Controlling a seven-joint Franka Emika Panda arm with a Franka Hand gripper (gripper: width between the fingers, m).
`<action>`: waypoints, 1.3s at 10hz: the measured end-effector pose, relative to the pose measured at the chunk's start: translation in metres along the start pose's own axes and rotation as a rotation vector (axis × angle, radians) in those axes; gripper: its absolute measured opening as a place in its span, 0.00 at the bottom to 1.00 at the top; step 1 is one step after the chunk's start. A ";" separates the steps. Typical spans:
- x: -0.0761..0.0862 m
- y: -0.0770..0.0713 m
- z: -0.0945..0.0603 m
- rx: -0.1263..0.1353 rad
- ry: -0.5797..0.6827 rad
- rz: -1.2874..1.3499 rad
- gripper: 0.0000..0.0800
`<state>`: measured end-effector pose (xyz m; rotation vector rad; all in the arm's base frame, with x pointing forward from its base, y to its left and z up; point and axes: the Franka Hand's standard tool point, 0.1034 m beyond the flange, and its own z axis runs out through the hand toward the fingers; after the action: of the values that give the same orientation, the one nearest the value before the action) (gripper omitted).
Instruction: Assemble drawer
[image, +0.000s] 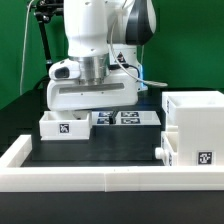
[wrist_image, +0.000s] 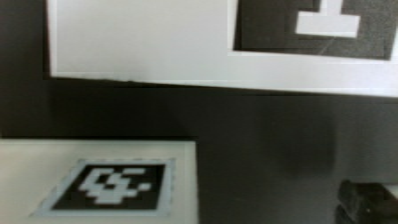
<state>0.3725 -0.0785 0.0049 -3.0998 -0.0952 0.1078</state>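
The arm (image: 93, 45) hovers over a tray (image: 50, 127), housing (image: 196, 118) apart.

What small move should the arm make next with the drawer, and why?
Probably close the fingers on a wall of the loose tray. The arm hangs just above it, the tray lies apart from the housing, and a knob already sticks out low on the housing's front, so this tray seems next.
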 end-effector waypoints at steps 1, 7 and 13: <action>0.000 0.000 0.000 0.000 0.001 -0.003 0.81; 0.002 0.003 -0.001 -0.006 0.011 -0.023 0.45; 0.003 0.003 -0.001 -0.006 0.013 -0.023 0.05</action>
<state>0.3755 -0.0815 0.0055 -3.1038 -0.1317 0.0872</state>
